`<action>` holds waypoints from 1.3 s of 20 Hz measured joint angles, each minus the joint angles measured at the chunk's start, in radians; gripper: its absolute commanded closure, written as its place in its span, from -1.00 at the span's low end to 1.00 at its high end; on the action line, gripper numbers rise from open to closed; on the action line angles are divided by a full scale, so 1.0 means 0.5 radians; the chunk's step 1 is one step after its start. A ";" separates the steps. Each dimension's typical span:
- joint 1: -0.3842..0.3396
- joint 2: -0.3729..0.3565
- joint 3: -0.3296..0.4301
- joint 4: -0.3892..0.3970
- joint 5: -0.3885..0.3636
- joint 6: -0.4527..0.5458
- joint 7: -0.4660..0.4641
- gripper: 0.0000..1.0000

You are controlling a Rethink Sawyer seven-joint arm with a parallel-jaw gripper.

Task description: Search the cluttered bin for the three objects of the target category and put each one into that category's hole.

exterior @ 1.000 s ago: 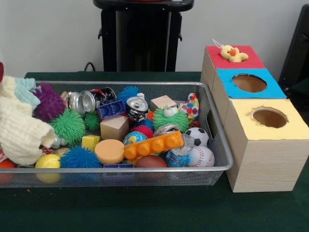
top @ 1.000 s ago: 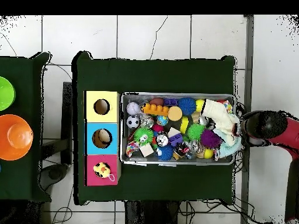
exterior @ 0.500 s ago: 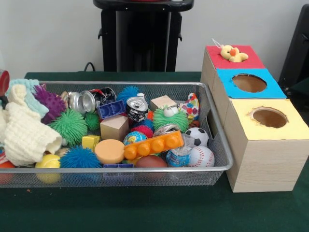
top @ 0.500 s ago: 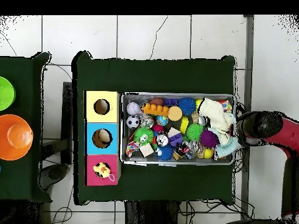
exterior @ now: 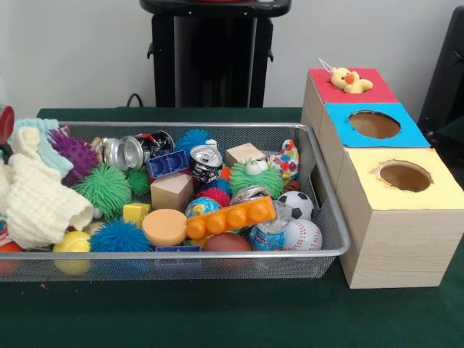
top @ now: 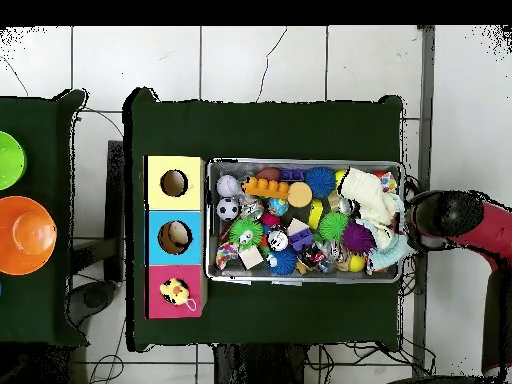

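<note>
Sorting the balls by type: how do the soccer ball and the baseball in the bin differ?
The soccer ball is white with black patches; the baseball is white with red stitching. The baseball looks larger and lies nearer the bin's front rim, the soccer ball just behind it. Both are round and sit at the bin's end nearest the boxes.

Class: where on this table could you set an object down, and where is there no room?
Bare green cloth lies in front of the wire bin and the boxes, and behind the bin. The bin itself is packed; the red box top holds a plush duck.
</note>
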 measured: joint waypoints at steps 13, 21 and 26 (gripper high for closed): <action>0.247 -0.185 -0.057 0.165 0.075 0.039 0.000 -1.00; 0.516 -0.278 -0.088 0.308 0.243 0.039 0.001 -1.00; 0.613 -0.285 -0.111 0.381 0.313 0.039 0.001 -1.00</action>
